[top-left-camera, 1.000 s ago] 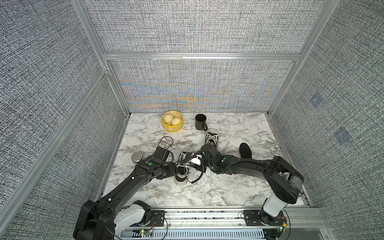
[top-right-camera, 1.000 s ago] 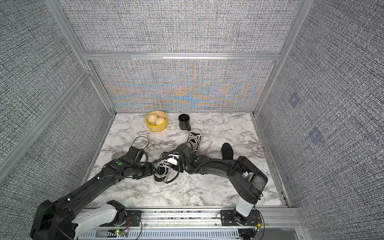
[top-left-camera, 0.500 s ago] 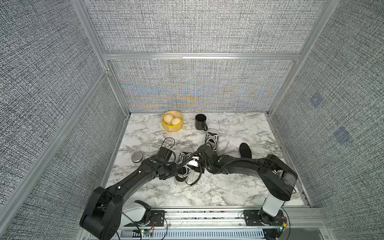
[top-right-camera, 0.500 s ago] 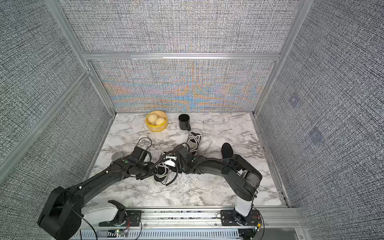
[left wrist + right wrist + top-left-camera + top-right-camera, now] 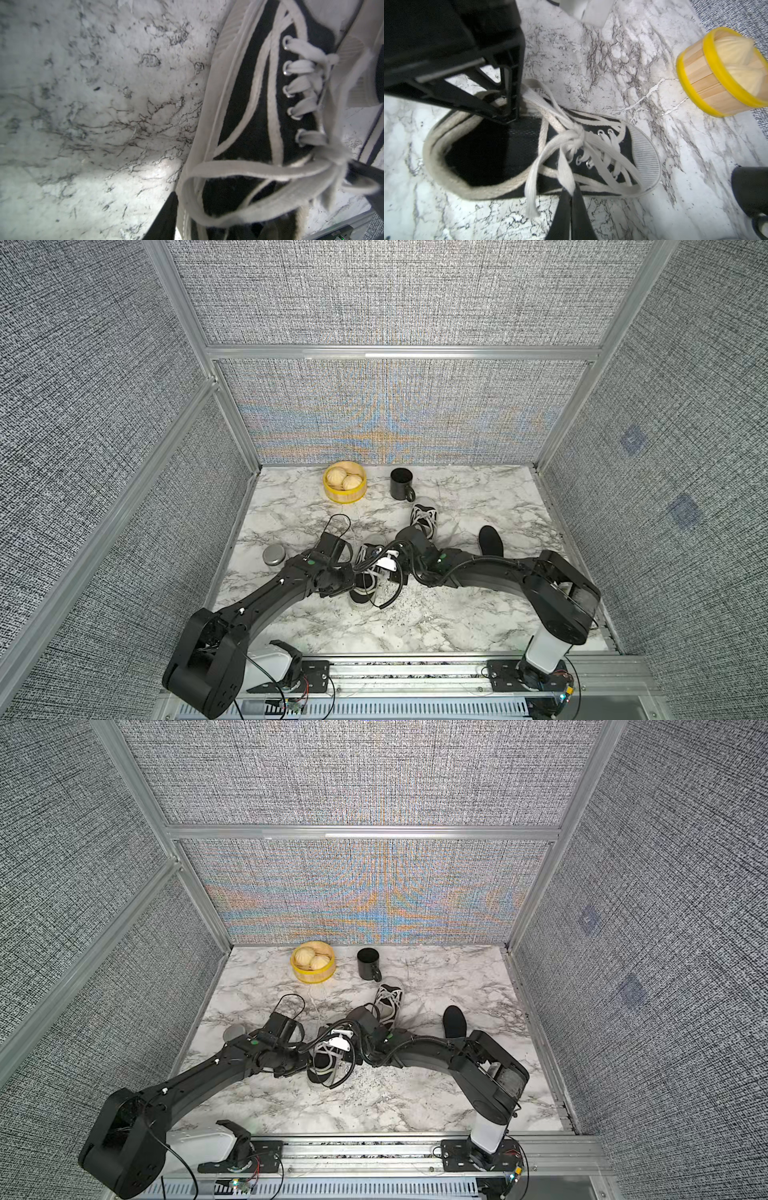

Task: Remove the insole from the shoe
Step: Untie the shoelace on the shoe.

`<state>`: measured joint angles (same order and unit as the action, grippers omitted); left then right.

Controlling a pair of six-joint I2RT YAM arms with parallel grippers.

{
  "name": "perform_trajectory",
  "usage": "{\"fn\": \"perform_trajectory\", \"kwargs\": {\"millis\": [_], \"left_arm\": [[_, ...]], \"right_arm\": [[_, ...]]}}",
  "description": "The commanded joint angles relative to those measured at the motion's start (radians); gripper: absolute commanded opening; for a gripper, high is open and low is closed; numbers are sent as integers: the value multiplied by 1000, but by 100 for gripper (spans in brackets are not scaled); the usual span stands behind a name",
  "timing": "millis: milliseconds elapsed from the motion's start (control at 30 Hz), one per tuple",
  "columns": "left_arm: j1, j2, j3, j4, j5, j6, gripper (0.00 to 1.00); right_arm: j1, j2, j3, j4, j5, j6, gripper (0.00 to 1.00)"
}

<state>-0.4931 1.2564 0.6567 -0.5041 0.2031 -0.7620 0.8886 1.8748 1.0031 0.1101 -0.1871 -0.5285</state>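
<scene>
Shoe [image 5: 249, 124]: black canvas cloth, matt and slightly fuzzy, with flat woven cotton-look laces [image 5: 571, 137], shiny metal eyelets [image 5: 286, 72] and a ribbed off-white rubber toe cap [image 5: 644, 149]. Table [image 5: 612, 52] is smooth and marble-look with a faint sheen; basket [image 5: 702, 83] is bare wood slats with glossy yellow plastic-look bands; mug [image 5: 401, 485] is black, smooth, matt. Walls [image 5: 374, 294] coarse woven grey cloth, frame [image 5: 399, 352] brushed aluminium, round tin [image 5: 274, 566] dull grey metal.

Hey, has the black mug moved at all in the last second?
No. The black mug stays just right of the yellow basket, near the back wall.
</scene>
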Motion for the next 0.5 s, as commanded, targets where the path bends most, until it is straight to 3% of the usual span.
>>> {"fn": "perform_trajectory", "kwargs": {"millis": [0, 267, 467], "left_arm": [[2, 11, 10, -33, -52, 21, 26], [3, 37, 26, -51, -88, 38, 0], [3, 30, 28, -75, -130, 39, 0]], "right_arm": [[-18, -57, -10, 25, 23, 46, 0], [-68, -226, -43, 12, 49, 133, 0], [-100, -295, -39, 19, 56, 176, 0]]}}
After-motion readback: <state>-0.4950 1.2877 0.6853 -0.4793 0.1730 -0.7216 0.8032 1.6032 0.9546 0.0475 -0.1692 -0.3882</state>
